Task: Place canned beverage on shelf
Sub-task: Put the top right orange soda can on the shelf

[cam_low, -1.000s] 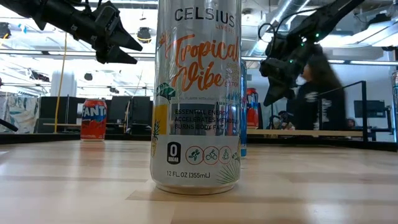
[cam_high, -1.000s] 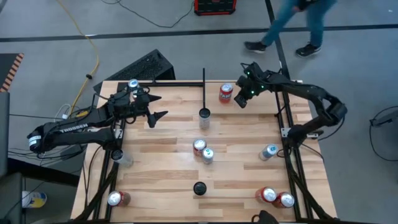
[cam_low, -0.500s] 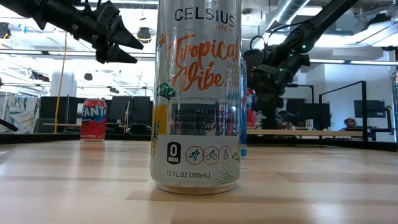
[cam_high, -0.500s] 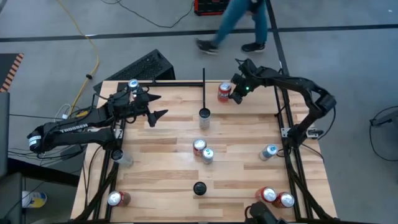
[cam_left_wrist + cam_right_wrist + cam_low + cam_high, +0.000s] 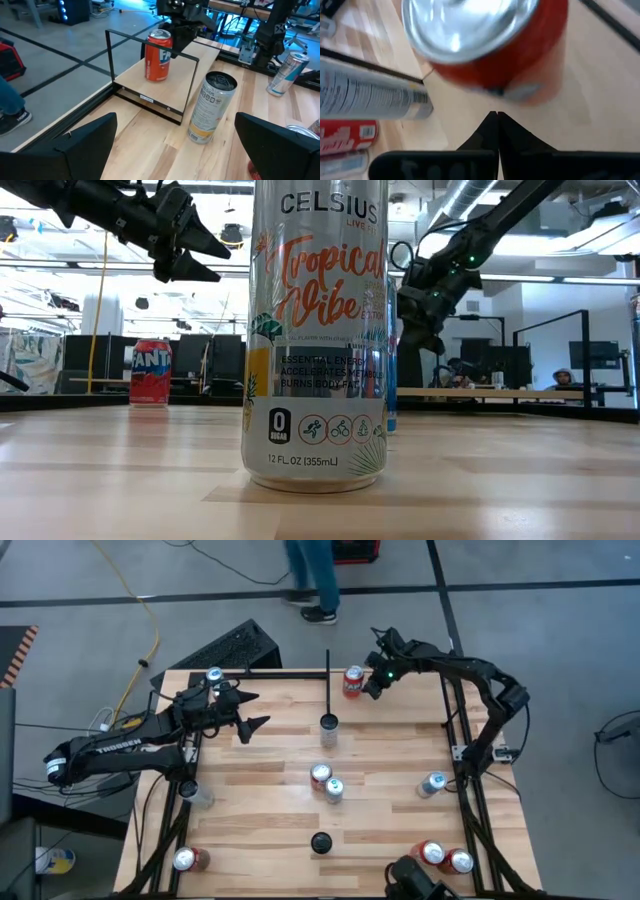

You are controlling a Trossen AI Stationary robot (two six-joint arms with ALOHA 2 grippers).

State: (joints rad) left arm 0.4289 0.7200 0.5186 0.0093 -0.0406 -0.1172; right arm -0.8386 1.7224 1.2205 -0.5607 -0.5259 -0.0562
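Observation:
An orange soda can (image 5: 352,681) stands upright on the light wood shelf (image 5: 400,715), at its far edge close to the thin black divider bar (image 5: 327,665). My right gripper (image 5: 366,686) is shut, and its tips sit against the can's right side; the left wrist view shows the gripper (image 5: 176,44) beside the can (image 5: 158,57). In the low view a tall Celsius can (image 5: 315,330) hides the orange can. My left gripper (image 5: 255,712) hangs open above the table's far left, with nothing between its fingers. My right gripper pushes the orange can with its shut fingertips (image 5: 497,120), which meet the lower side wall (image 5: 495,90) on the side facing the table's right edge. The fingers slant down from the right. The can stands upright with its base on the shelf's wood.
A black-topped can (image 5: 328,724) stands right at the divider's near end. Two cans (image 5: 326,783) stand mid-table, a silver one (image 5: 433,783) on the right, two red ones (image 5: 445,857) near right, and others along the left edge (image 5: 187,858). A person walks behind the table.
My right gripper, staying shut, has moved toward the table's left and far edge, along the shelf toward the divider. The orange can has slid ahead of it the same way, still upright. A person behind the table has walked leftward.

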